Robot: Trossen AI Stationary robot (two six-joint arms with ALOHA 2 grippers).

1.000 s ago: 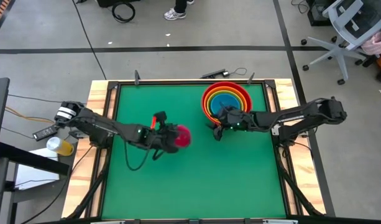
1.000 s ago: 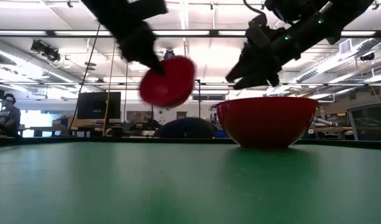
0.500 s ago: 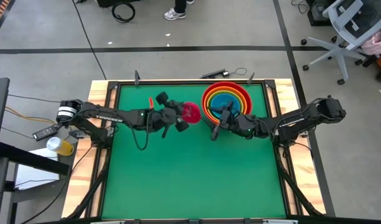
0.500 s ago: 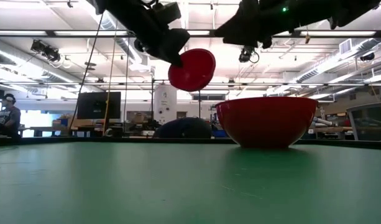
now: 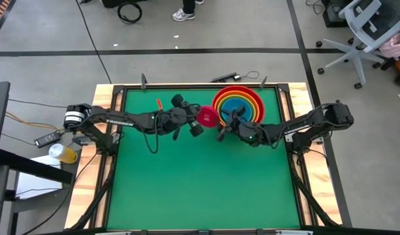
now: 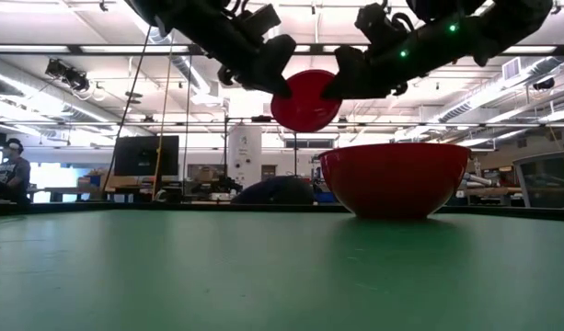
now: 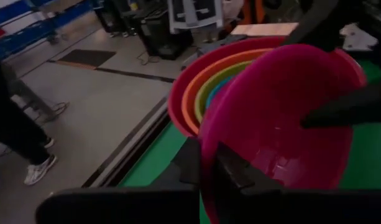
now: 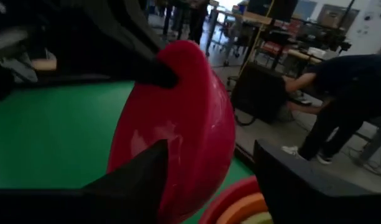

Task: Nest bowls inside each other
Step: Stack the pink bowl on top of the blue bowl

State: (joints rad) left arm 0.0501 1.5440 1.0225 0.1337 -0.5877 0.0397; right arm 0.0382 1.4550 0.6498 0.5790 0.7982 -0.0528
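A magenta bowl (image 5: 208,116) hangs tilted on edge in the air, just left of a stack of nested bowls (image 5: 239,103). The stack's outermost bowl is red (image 6: 395,179) and stands on its base on the green mat at the far right. My left gripper (image 7: 209,165) is shut on the magenta bowl. My right gripper (image 8: 212,149) is open. One of its fingers (image 7: 339,112) reaches into the bowl's hollow and the other (image 8: 137,177) stands at the bowl's outer wall. My left gripper pinches the magenta bowl's rim (image 7: 206,146) on the side toward the table's left, one finger inside the bowl and one outside. It comes nearly level from the table's left. The bowl hangs clear of the mat, tilted on edge. My right gripper straddles the opposite rim (image 6: 329,92); whether it touches the bowl, I cannot tell.
A wooden frame (image 5: 110,130) borders the green mat (image 5: 200,183), which has free room on its near half. Cables (image 5: 235,77) lie at the far edge. A person (image 8: 339,99) bends over in the room beyond the table.
My left gripper has carried the magenta bowl up and toward the table's far right, up to the stack, rolling as it went. My right gripper has turned and come to the bowl's right-hand rim.
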